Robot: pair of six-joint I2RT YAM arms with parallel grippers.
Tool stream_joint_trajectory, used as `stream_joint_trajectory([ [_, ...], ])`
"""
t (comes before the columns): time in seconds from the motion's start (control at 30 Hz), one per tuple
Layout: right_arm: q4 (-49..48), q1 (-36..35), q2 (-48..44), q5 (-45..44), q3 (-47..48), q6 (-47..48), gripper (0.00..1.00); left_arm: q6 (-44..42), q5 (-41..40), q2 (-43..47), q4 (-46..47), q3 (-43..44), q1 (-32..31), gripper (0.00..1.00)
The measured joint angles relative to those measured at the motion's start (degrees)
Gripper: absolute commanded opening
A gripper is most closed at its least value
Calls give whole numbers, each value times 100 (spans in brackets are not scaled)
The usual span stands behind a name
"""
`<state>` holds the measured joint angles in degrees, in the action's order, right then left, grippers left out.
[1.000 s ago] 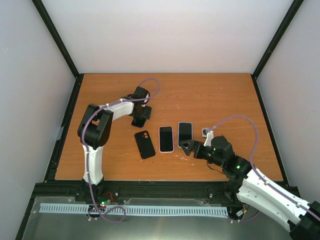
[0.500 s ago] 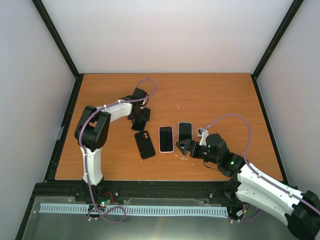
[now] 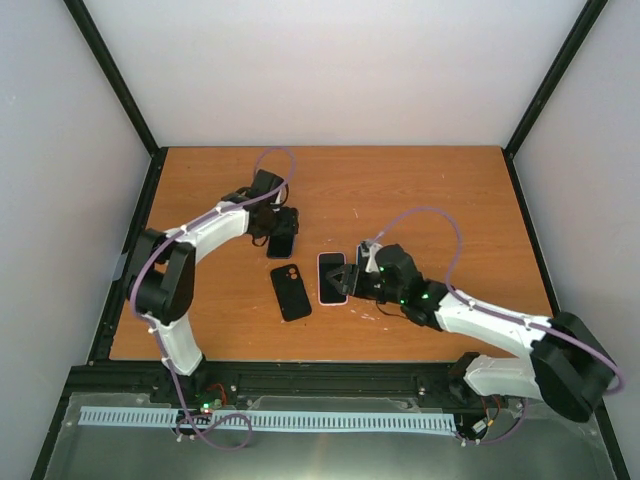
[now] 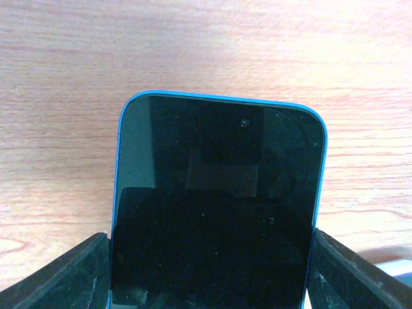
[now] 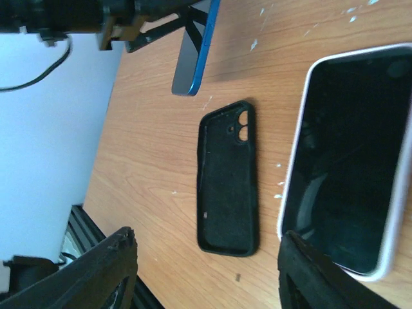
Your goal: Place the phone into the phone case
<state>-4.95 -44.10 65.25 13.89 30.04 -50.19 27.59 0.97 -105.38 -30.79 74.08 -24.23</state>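
Observation:
The black phone case [image 3: 290, 290] lies open side up on the table, also in the right wrist view [image 5: 228, 180]. My left gripper [image 3: 279, 232] is shut on a blue-edged phone [image 4: 215, 206], black screen toward the camera, gripped by its long sides above the wood. From the right wrist that phone [image 5: 195, 51] hangs tilted beyond the case. A white-edged phone [image 3: 332, 277] lies screen up right of the case. My right gripper [image 3: 347, 278] hovers low over it, open and holding nothing. Its fingers [image 5: 103, 270] straddle the view of the case and the white-edged phone [image 5: 351, 161].
The orange wooden table [image 3: 420, 200] has a black frame along its edges. The right arm's purple cable [image 3: 440, 225] loops over the table's right half. White scuff marks [image 5: 280, 180] dot the wood between case and white phone.
The right arm has swung left across the table to the white-edged phone, covering the spot where a third phone lay, and its jaws have narrowed. The left gripper shifted slightly back-left with its phone.

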Motion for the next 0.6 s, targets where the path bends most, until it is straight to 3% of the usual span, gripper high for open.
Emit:
stream_joint_trajectory([
  [0.23,-461,-485,1123,-179,612,-39,42,481,994,844,444,-649,4,57],
  [0.6,-890,-673,2164,-411,1292,-177,40,1067,2118,1550,1019,-1652,4,57],
])
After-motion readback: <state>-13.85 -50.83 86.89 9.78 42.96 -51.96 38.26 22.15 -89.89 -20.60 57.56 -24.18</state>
